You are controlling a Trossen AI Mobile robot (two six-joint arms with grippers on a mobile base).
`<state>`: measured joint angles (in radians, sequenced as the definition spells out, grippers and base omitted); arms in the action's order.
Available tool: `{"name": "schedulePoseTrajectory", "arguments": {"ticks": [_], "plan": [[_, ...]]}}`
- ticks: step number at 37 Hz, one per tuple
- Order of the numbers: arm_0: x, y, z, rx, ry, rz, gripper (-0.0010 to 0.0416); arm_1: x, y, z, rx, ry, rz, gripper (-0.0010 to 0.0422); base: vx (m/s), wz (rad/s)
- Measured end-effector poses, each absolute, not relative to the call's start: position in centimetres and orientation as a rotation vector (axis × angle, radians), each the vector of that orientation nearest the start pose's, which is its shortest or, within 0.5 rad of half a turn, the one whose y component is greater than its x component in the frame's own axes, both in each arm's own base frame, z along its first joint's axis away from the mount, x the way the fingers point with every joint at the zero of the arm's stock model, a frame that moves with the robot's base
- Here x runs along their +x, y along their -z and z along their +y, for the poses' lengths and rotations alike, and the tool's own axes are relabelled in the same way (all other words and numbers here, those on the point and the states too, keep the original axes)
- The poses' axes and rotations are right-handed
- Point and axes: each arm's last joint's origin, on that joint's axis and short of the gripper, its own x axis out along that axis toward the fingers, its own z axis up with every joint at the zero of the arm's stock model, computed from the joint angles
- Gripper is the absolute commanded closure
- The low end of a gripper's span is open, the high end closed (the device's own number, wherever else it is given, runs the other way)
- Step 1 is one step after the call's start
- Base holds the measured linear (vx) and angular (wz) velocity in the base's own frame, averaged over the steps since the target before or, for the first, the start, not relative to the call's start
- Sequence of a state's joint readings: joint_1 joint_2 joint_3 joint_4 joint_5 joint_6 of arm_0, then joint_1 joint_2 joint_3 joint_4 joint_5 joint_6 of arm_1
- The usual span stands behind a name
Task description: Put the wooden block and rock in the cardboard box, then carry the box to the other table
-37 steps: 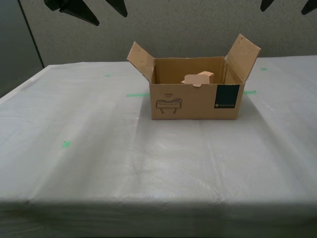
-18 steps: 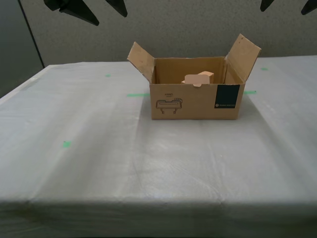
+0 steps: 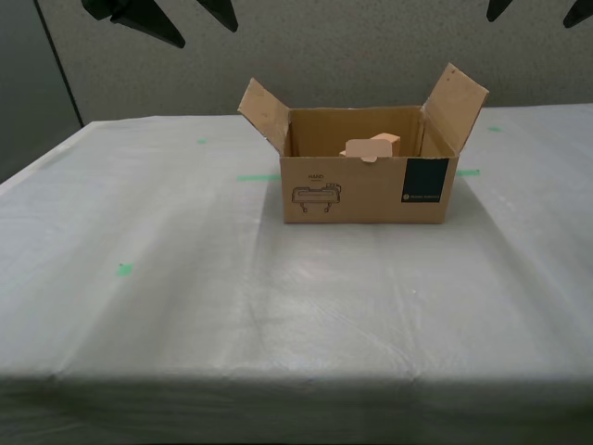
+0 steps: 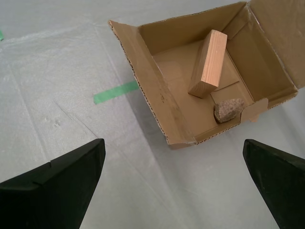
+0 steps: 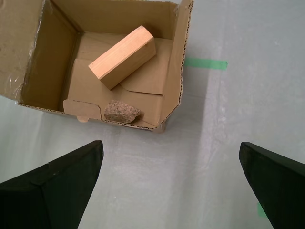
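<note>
Even soft light — soft, faint shadows

wooden block [image 5: 123, 57] and rock [image 5: 122, 111] inside cardboard box [image 5: 177, 57], tool [image 5: 169, 183] spread wide

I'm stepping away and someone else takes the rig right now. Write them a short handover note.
My first tool: open, empty, above the table beside the cardboard box.
My second tool: open, empty, on the box's other side.
Wooden block and rock: both inside the box, the rock by the front wall.
The box stands flaps open on the wrinkled whitish table with green tape marks.
Done: loading, and seemingly the carry.
Left: apparently nothing; check placement.
</note>
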<state>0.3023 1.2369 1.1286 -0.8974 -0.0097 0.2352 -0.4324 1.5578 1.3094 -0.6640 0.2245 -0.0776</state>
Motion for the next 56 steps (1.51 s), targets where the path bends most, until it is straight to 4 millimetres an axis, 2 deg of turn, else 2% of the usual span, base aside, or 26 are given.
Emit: {"name": "schedulePoseTrajectory", "arguments": {"ticks": [56], "plan": [[22.46,-30.44,7.03,0.067,-0.166,1.025,0.0007,29.47,-28.95,-14.31,0.027,0.574,0.946,0.0016,0.000,0.000]]}}
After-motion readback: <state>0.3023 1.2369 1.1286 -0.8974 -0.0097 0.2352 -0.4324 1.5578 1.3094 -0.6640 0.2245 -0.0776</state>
